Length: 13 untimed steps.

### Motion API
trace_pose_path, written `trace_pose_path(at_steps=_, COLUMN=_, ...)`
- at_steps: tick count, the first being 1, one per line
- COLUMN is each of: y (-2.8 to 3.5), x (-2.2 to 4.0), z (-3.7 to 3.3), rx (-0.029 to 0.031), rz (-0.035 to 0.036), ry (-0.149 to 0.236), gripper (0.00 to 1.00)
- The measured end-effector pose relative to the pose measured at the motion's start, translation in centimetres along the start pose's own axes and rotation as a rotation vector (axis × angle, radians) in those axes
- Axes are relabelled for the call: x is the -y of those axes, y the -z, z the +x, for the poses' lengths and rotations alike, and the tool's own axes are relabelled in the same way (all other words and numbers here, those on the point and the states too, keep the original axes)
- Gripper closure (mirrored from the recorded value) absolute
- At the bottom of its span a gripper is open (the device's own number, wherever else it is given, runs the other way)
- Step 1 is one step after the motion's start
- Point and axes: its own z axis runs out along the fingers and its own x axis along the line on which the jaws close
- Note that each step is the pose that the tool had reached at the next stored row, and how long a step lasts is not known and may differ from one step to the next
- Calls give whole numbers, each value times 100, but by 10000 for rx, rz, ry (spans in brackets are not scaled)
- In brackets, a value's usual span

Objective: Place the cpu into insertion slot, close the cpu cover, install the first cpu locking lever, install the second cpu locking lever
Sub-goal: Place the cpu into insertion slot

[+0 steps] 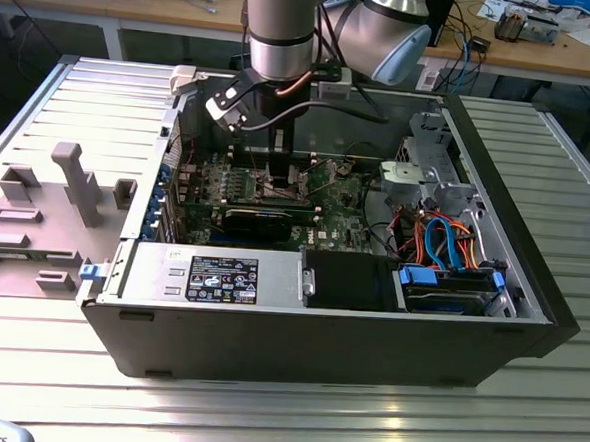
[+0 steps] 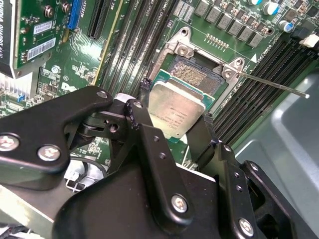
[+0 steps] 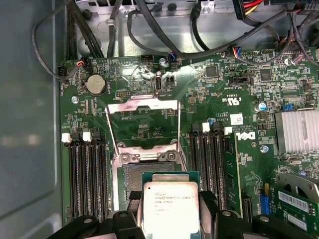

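Observation:
My gripper (image 2: 174, 119) is shut on the cpu (image 2: 177, 107), a silvery square plate held by two opposite edges between the black fingers (image 2: 142, 112). It sits just above the insertion slot (image 2: 192, 74) and covers only part of it, so a strip of the dark pin field still shows. In the first wrist view the cpu (image 3: 170, 206) overlaps the near side of the insertion slot (image 3: 133, 181). Beyond it the cpu cover (image 3: 143, 104) stands swung open. A thin locking lever (image 2: 271, 83) sticks out sideways, unlatched. In the exterior view the gripper (image 1: 278, 170) reaches down into the open computer case.
Black memory slots (image 3: 87, 174) flank the socket on both sides. A finned heat sink (image 3: 298, 130) and a black card (image 1: 265, 219) lie nearby. Cables (image 3: 149, 30) run along the case wall. A drive cage with orange and blue wires (image 1: 444, 240) stands at the exterior view's right.

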Motion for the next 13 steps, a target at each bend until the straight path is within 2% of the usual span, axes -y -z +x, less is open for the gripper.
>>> trace_pose_path(at_steps=13, y=-8, x=27, z=0, rx=0, rz=0, ry=-1, gripper=46)
